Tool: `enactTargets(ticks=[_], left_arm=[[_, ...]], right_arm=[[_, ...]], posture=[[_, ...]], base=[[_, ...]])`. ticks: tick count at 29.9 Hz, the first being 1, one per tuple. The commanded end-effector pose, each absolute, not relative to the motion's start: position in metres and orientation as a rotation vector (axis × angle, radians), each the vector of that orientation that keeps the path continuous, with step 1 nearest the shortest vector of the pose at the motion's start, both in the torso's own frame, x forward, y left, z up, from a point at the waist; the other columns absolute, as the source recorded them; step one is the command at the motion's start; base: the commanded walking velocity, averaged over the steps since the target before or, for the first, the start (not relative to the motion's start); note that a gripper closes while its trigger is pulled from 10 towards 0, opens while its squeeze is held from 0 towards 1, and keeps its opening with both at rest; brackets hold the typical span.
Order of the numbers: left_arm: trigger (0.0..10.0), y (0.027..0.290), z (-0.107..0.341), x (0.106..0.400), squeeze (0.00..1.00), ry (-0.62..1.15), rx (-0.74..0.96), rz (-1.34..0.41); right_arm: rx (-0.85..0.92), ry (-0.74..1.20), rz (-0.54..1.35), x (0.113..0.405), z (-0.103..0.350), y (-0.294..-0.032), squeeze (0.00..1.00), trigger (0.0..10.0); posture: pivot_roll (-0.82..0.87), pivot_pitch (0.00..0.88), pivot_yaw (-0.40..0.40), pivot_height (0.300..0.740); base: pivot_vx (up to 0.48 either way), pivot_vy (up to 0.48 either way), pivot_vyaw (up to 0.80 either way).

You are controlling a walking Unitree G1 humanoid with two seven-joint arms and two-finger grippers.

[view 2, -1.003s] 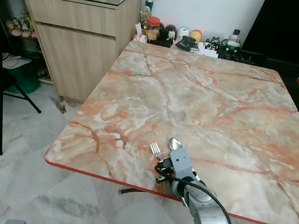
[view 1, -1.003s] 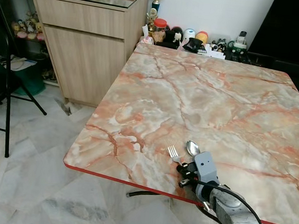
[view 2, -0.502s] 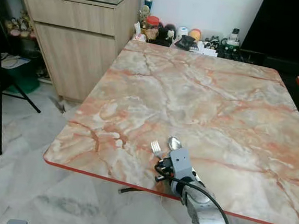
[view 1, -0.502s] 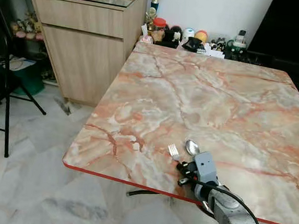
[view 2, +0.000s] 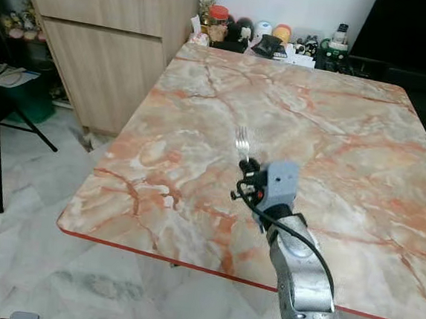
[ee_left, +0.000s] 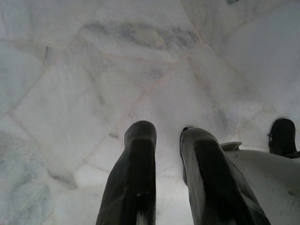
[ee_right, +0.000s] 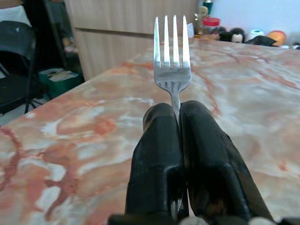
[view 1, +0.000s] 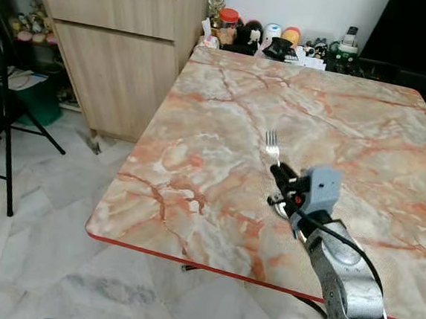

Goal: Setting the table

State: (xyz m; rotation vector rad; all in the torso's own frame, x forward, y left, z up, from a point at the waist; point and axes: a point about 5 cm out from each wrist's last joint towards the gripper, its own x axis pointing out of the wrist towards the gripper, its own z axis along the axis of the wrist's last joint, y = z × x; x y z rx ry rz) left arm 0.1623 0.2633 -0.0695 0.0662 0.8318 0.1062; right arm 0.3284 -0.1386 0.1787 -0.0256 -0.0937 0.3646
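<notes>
A: Item one, right tool (ee_right: 177, 117). Condition?

B: Two black fingers (ee_right: 157, 154) pressed close together, a steel fork (view 1: 272, 144) clamped between them by the handle. Tines point up and away from the wrist, clear of the fingers. The tool is raised above the surface (view 1: 225, 101), over its middle stretch toward the near edge.

A: Item two, anything under it?

B: A rounded metal piece (view 1: 278, 208) lies on the surface just below the tool, partly hidden by the wrist. Probably a spoon bowl; I cannot say for sure.

A: Item three, the surface itself.

B: Pink-veined marble top with a red rim. Jars and small ornaments (view 2: 264, 39) crowd the far edge; a wooden cabinet (view 1: 114, 54) stands beyond the far left corner.

A: Item four, left tool (ee_left: 168, 140).

B: Hanging idle over the pale tiled floor (ee_left: 93, 70), fingers a little apart, holding nothing.

A: Handling note for the fork?

B: My judgement: the step is laying the fork at a place setting. Lower it with the handle nearly level, parallel to the near edge's side line, beside the metal piece without striking it. Part the fingers only once the fork rests flat, since polished marble lets cutlery skid. Lift straight up afterwards so the fingers do not drag it.
</notes>
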Motion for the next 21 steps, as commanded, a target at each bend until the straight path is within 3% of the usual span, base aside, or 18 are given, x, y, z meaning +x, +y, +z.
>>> enactTargets(ticks=[1,7,15,21], left_arm=[[10.0,0.261,-0.075,0.153,0.00,0.874,0.069,0.097],[10.0,0.261,-0.075,0.153,0.00,0.877,0.076,0.086],[10.0,0.265,-0.073,0.154,0.00,0.880,0.105,0.086],[10.0,0.265,-0.072,0.157,0.00,0.873,0.106,0.090]], right_arm=[[-0.018,-0.088,0.367,0.325,0.176,-0.138,0.00,10.0],[-0.001,-0.146,0.294,0.320,0.185,-0.149,0.00,10.0],[0.001,-0.253,0.105,0.316,0.204,-0.185,0.00,10.0],[0.010,-0.258,0.053,0.316,0.207,-0.194,0.00,10.0]], posture=[[0.06,0.092,-0.026,0.740],[0.05,0.073,-0.026,0.740],[0.04,0.011,-0.030,0.740],[0.03,0.001,-0.035,0.740]], base=[[0.000,0.000,0.00],[0.000,0.000,0.00],[0.000,0.000,0.00],[0.000,-0.276,0.00]])
